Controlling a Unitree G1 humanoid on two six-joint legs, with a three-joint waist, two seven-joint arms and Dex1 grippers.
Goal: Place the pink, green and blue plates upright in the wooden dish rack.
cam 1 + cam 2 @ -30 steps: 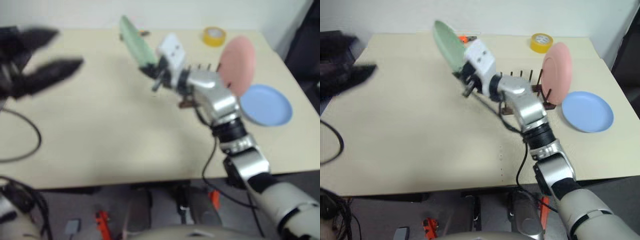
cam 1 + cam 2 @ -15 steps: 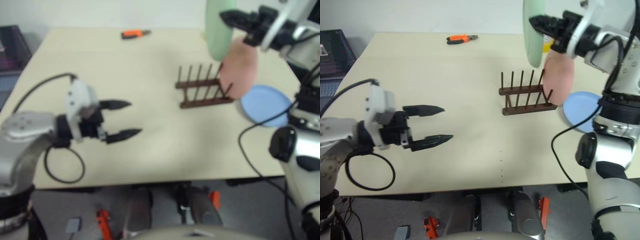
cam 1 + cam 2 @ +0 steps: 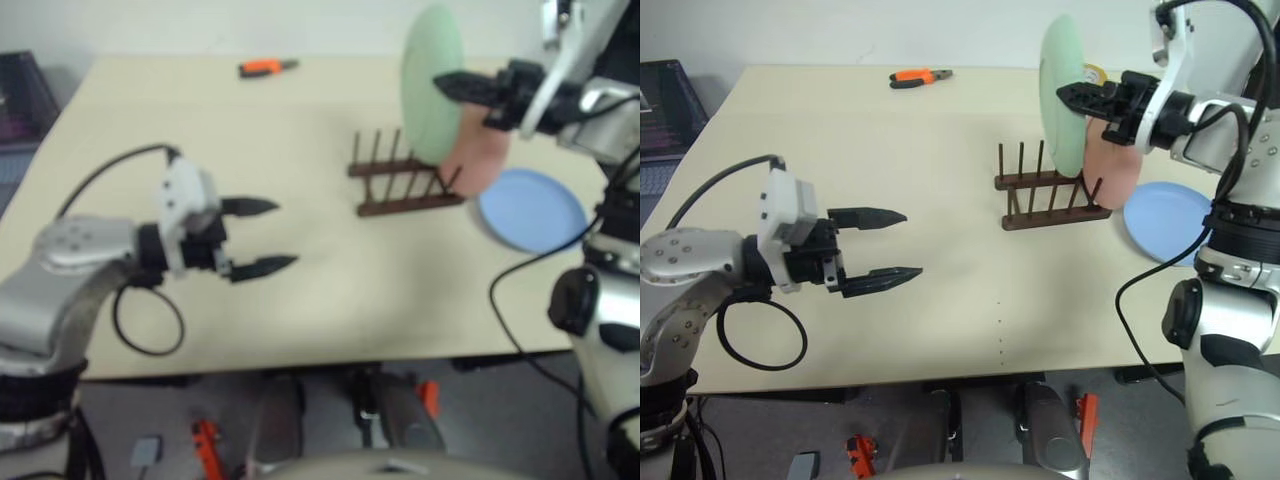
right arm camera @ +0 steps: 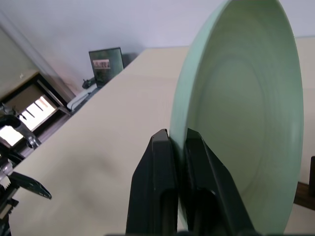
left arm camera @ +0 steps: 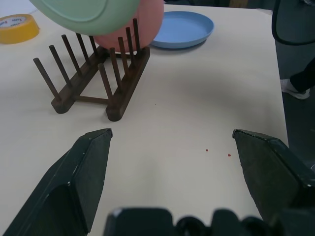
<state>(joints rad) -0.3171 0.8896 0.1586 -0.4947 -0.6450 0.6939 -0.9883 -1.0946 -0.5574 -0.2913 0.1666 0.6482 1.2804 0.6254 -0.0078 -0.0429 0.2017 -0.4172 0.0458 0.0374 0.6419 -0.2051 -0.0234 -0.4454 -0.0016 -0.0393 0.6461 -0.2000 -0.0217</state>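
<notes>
My right gripper (image 3: pixel 1072 95) is shut on the rim of the green plate (image 3: pixel 1061 92), holding it upright in the air just above the right end of the wooden dish rack (image 3: pixel 1050 196). The pink plate (image 3: pixel 1112 168) stands upright at that end of the rack, partly hidden behind the green one. Flat on the table to the right of the rack lies the blue plate (image 3: pixel 1166 221). My left gripper (image 3: pixel 899 243) is open and empty over the table, well left of the rack, and its wrist view shows the rack (image 5: pixel 93 73).
A yellow tape roll (image 5: pixel 17 27) sits behind the rack. Orange-handled pliers (image 3: pixel 920 76) lie near the far edge of the table (image 3: pixel 940 320). An open laptop (image 3: pixel 665 110) stands off the table's left side.
My right arm has swung the green plate from the table's far middle over to the rack's right end. My left gripper has come in from the left and down, staying open.
</notes>
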